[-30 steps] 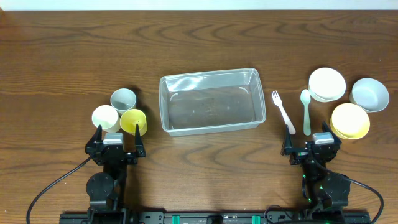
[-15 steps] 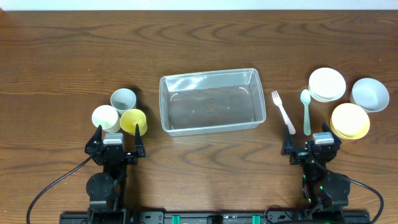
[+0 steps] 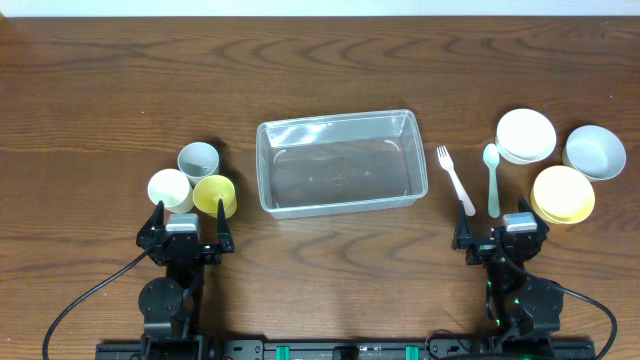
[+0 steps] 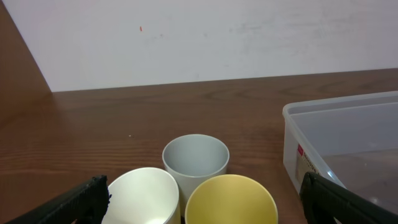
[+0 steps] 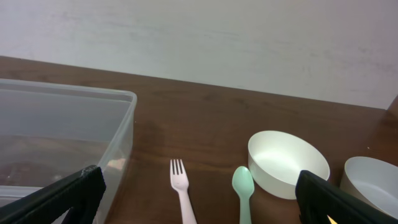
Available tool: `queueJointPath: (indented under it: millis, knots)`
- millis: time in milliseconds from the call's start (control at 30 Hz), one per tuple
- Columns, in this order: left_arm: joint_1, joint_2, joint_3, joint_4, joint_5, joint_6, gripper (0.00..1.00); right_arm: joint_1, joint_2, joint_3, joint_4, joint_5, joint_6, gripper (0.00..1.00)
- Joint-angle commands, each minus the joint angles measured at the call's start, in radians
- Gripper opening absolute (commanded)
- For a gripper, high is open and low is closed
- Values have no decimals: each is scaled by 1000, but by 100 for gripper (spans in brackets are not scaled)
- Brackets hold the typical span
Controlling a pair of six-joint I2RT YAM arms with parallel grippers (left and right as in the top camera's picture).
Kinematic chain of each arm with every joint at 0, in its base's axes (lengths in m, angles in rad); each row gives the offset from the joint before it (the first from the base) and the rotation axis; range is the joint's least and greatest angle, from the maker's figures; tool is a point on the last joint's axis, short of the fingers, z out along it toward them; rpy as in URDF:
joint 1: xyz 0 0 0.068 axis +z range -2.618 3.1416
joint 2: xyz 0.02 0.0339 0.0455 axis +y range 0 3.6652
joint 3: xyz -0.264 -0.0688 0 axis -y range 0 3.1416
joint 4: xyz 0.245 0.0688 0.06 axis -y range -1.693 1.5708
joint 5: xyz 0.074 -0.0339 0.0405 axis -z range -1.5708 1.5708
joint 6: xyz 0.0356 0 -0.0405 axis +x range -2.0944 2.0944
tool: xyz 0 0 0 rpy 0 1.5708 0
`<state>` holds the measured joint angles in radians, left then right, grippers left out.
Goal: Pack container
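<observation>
Both hands sit at the near edge of the worktop. The left hand (image 3: 188, 222) is spread and holds nothing. The right hand (image 3: 500, 222) is likewise spread and empty.

Just beyond the left hand stand three cups, white (image 3: 169, 189), yellow (image 3: 215, 194) and grey (image 3: 198, 159). Just beyond the right hand lie a fork (image 3: 455, 180) and a spoon (image 3: 491, 178), with three bowls (image 3: 562, 193) to their right.

The container (image 3: 338, 165) rests at the worktop centre, upright and empty. It lies between the cups and the fork, touching neither. It is forward of both hands and inboard of each: to the right of the left hand and to the left of the right hand (both wrist views show one end wall).

Handling, as judged: the container is probably light. Its thin clear walls are likely to flex and to be slippery. Take hold at the rim of an end wall, one finger inside and one outside. It may slide if pushed while items are loaded.
</observation>
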<state>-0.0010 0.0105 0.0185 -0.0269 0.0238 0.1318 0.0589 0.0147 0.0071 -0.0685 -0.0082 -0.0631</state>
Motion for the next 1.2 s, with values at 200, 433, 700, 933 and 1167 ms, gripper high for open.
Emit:
queueJointPath:
  millis: [200, 433, 700, 933, 1167]
  knots:
    - [3, -3, -14, -44, -9, 2, 98, -7, -3, -2, -4, -3, -13, 99]
    - [3, -3, -14, -44, -9, 2, 98, -7, -3, -2, -4, -3, -13, 99]
    - [3, -3, -14, -44, -9, 2, 98, -7, -3, -2, -4, -3, -13, 99]
    - [3, -3, -14, -27, -9, 6, 98, -7, -3, -2, 7, -21, -13, 99]
    - [3, -3, -14, -41, -9, 5, 98, -7, -3, -2, -2, -31, -12, 99]
